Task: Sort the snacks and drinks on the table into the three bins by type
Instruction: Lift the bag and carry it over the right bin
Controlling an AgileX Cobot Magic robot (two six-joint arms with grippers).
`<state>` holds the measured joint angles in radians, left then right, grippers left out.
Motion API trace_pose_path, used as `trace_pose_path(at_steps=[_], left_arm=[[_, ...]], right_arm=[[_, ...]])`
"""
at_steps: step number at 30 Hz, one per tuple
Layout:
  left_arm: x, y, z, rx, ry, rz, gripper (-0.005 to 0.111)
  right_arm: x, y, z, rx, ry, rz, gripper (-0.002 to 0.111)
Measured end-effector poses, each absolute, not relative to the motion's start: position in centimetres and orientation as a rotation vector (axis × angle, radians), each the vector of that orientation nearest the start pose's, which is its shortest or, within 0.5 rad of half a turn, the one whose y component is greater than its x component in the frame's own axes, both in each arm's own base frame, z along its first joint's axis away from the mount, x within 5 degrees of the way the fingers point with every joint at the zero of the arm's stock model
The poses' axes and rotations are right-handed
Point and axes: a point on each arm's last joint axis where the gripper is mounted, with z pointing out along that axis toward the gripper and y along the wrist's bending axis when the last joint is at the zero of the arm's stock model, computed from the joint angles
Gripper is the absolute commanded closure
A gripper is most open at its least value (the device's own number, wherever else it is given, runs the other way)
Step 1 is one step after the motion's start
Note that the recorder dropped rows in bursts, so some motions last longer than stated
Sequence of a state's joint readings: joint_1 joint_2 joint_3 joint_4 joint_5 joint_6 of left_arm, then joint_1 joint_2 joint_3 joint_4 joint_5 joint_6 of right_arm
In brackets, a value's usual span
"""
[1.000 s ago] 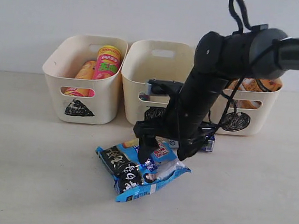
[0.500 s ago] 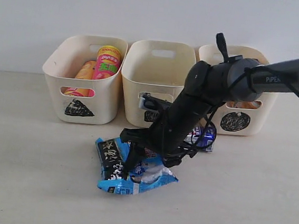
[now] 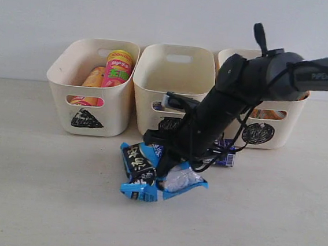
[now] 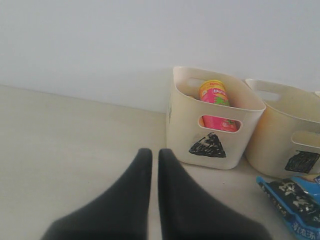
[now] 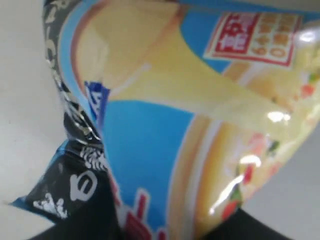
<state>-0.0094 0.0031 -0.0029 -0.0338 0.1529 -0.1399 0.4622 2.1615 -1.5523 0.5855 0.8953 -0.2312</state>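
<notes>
Blue-black bag (image 3: 146, 176) crumpled on bench (image 3: 40, 198), near side of middle bin (image 3: 156, 81). Right fingers (image 3: 166, 161) pinched on it; left fingers (image 4: 144, 161) together, empty. Lift clear of rim before swinging to right bin (image 3: 288, 114)

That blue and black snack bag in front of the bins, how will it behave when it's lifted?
Probably floppy: the blue-black bag is visibly creased and bunched rather than flat. Likely light for its size, since it looks puffed with air. Its film throws glare in the right wrist view, so it may slide in a pinch grip.
</notes>
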Motion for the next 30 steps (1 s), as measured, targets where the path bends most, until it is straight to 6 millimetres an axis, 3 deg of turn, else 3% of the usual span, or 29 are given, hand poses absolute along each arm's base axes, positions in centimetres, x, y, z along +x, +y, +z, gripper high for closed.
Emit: trace_pose_path(at_steps=[7, 13, 20, 25, 30], left_arm=[[5.6, -0.1, 20.0, -0.130, 1.633, -0.144, 0.102], [5.6, -0.1, 20.0, -0.130, 1.633, -0.144, 0.102], [5.6, -0.1, 20.0, -0.130, 1.633, -0.144, 0.102], [5.6, -0.1, 20.0, -0.128, 1.633, -0.141, 0.102], [5.6, -0.1, 20.0, -0.128, 1.633, -0.141, 0.102]], right_arm=[[37.9, 20.6, 18.5, -0.577, 2.835, 0.758, 0.108], [37.1, 20.2, 21.2, -0.644, 2.788, 0.795, 0.108], [36.0, 19.3, 25.7, -0.693, 2.673, 0.805, 0.108], [36.1, 16.2, 29.5, -0.595, 2.569, 0.773, 0.108], [37.3, 11.7, 31.3, -0.422, 2.501, 0.709, 0.108]])
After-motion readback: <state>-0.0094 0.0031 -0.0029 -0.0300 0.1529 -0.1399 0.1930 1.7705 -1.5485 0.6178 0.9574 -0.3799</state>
